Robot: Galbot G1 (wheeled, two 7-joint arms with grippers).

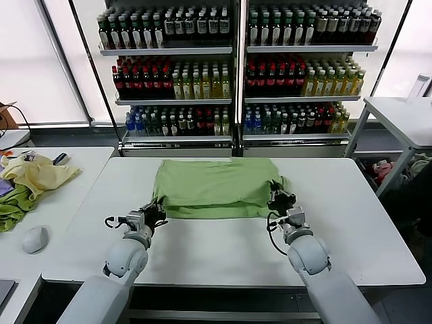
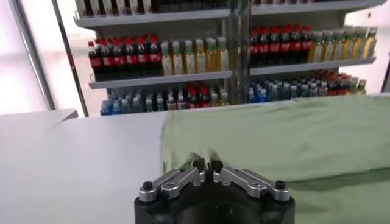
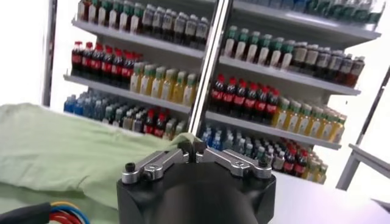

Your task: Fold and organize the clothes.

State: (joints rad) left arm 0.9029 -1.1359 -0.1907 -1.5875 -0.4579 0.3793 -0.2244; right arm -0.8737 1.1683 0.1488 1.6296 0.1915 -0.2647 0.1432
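Over on the far left, a side surface point(image 1: 67, 162) carries a pale yellow garment point(image 1: 39, 173) heaped on a darker green cloth point(image 1: 13, 206), with a white computer mouse point(image 1: 34, 239) nearer the edge. On the main white surface point(image 1: 223, 250) lies the light green shirt point(image 1: 214, 185), folded into a broad rectangle, its plain side up, roughly in the middle and toward the far half. The left gripper point(image 1: 156, 214) sits low at the shirt's near left corner; from its wrist camera the left gripper point(image 2: 206, 164) has its fingertips nearly together with a tuft of green fabric pinched between them. The right gripper point(image 1: 279, 200) is at the near right corner, where the fabric bunches up; its wrist camera shows the right gripper point(image 3: 194, 148) drawn close on a small peak of cloth. Behind the surface, shelves of bottled drinks point(image 1: 236, 67) fill the back wall, and another white table point(image 1: 405, 115) stands at the far right.
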